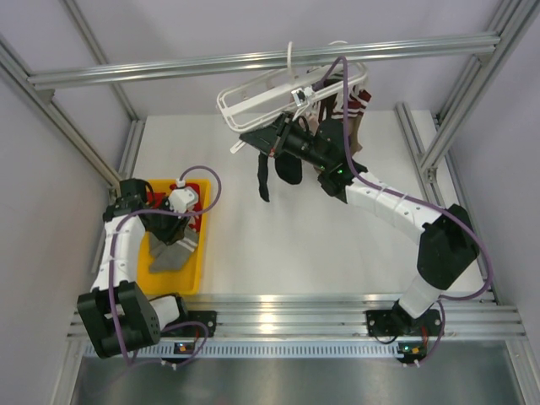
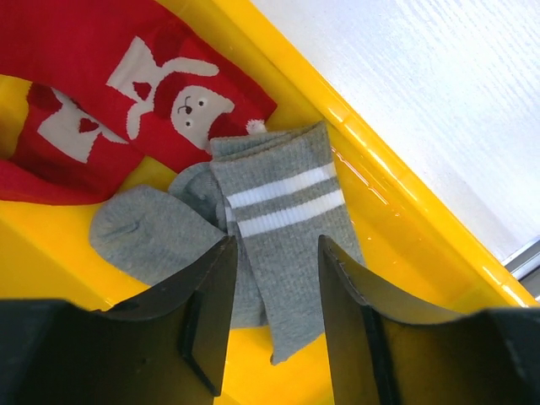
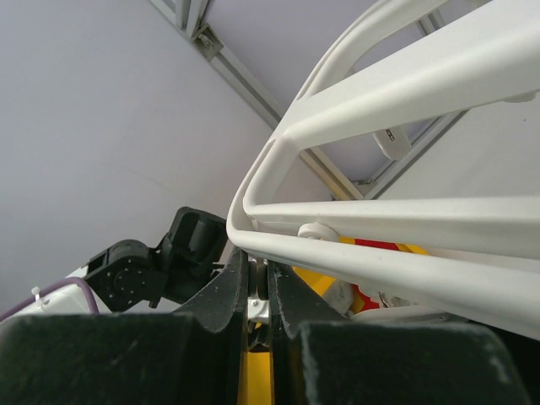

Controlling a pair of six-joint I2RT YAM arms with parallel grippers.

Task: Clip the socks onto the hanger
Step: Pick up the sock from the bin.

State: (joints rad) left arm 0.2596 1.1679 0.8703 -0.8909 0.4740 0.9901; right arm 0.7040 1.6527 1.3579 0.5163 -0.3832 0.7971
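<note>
The grey sock lies lengthwise just under the parted jaws of the left gripper; the right gripper is clamped on a clip of the hanger

**Socks in tray, hanger on bar**

Grey sock, two white stripes, lies flat in yellow tray, overlapping a plain grey sock. Red socks, white rabbit motif, lie touching them. White frame hanger hangs tilted from crossbar.

Plain pale walls enclose the white bench; an aluminium crossbar spans above its far edge.
</note>
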